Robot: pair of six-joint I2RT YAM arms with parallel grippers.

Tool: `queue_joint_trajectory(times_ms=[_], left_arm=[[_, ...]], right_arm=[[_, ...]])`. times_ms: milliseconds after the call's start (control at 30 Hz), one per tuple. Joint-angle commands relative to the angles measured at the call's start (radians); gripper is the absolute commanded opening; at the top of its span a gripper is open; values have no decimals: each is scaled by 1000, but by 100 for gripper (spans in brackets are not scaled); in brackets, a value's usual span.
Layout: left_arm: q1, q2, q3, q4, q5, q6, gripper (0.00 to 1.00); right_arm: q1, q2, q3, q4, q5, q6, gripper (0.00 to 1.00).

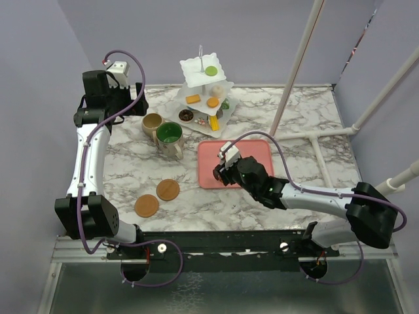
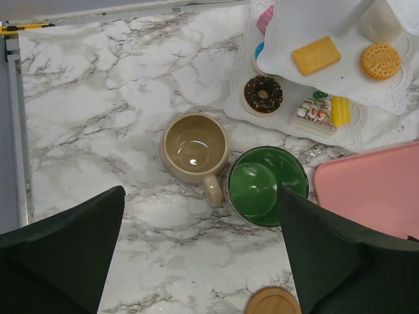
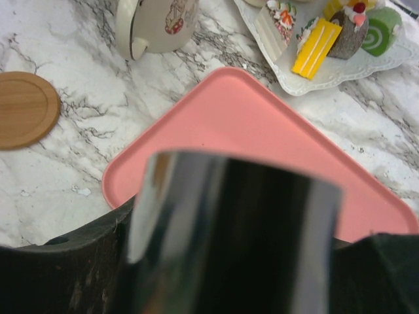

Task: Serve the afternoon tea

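White stand [image 1: 193, 69] holding bright toy cakes [image 2: 314, 112], left gripper [image 2: 200, 216] gaping wide — empty (right gripper [image 1: 221, 174] squeezing a shiny dark tool [image 3: 229, 242]).

Marble table [image 1: 314, 131] carries stand [image 1: 190, 69], mugs [image 1: 169, 134], coasters [image 1: 168, 190], tray [image 1: 262, 154].

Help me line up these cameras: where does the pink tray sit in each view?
Top external: pink tray at the centre of the picture.
Left wrist: at the right edge, cut off.
Right wrist: across the middle.
Shared landmark: the yellow cake slice near the tray's corner.
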Motion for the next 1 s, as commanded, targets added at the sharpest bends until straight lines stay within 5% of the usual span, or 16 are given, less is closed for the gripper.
queue_joint_trajectory(times_ms=[0,300,667,967], left_arm=[[7,-43,-20,8,28,-6,99],[7,-42,-16,10,24,-4,99],[7,-44,-24,13,18,-3,99],[7,-41,-16,14,20,-8,99]], right_arm=[[12,28,-22,41,57,30,55],[20,18,-64,34,53,66,54],[35,25,-63,20,77,68,39],[35,27,101,57,100,-38,31]])
